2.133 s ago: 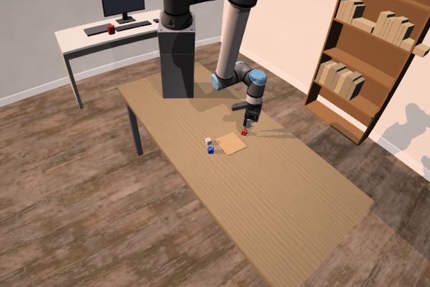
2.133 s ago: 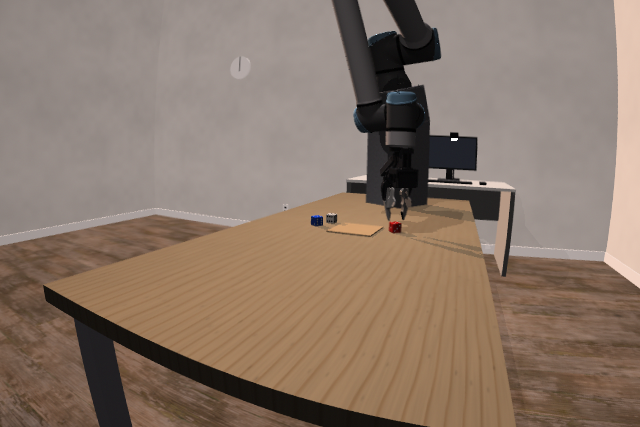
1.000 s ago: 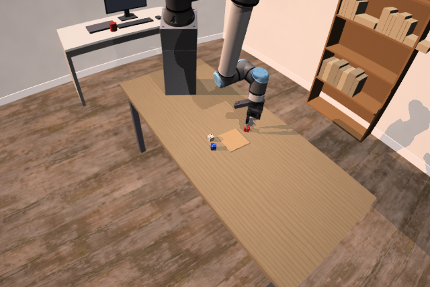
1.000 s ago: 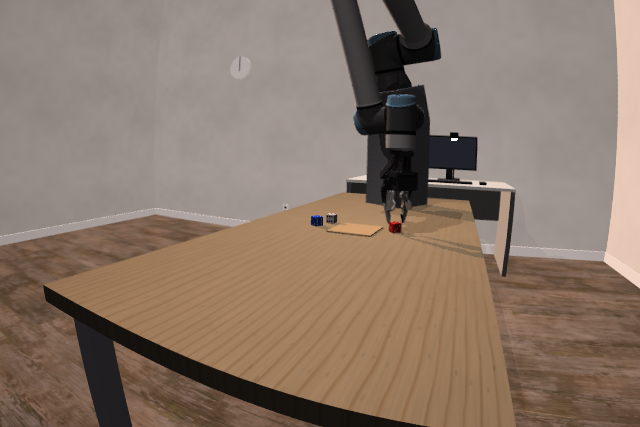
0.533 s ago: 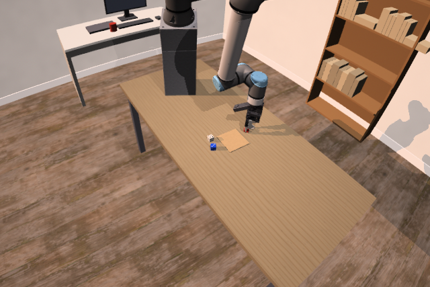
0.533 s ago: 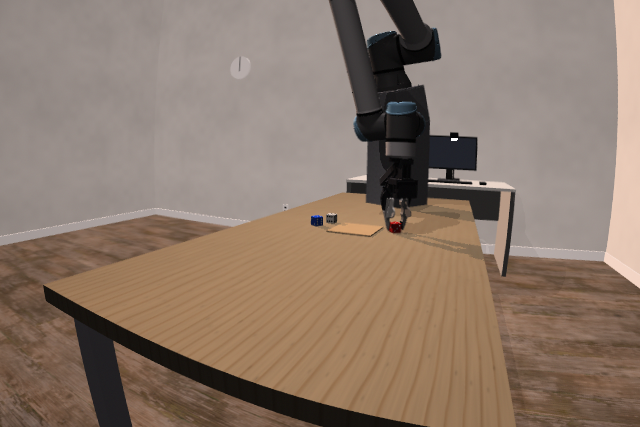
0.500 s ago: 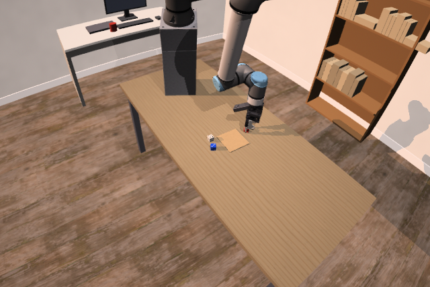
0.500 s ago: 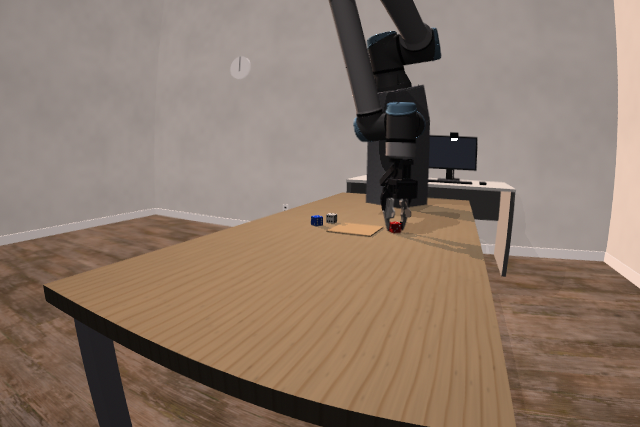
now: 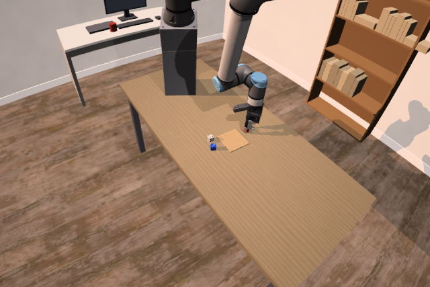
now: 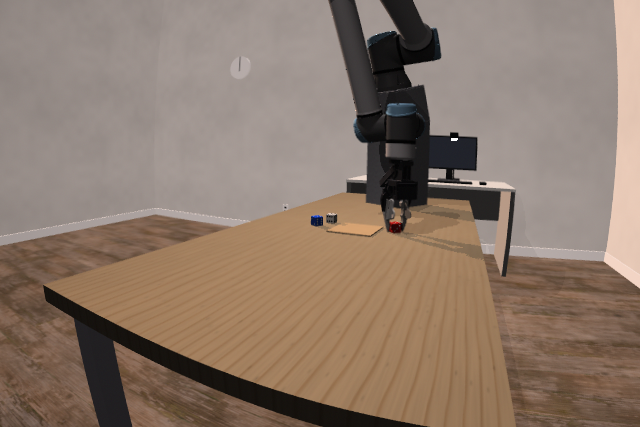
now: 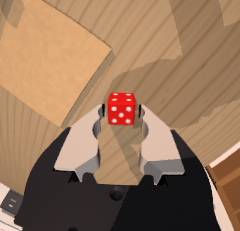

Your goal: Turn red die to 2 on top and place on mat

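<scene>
Gripper fingers [image 9: 246,127] [image 10: 395,223] are spread astride the red die [image 10: 394,227] [image 11: 121,109], nothing pinched! Beside the mat [image 9: 233,140] [image 10: 354,229] [image 11: 52,56] it sits, with turning and placing both left to be done. Over it the wrist [image 9: 256,97] [image 10: 400,140] is held low, fingers pointed down.

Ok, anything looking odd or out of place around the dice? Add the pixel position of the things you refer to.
One oddity: in the top view, a pale block-like book [image 9: 422,46] juts past the tall brown wooden bookshelf's [image 9: 388,91] right side. The dice show no visible damage.
</scene>
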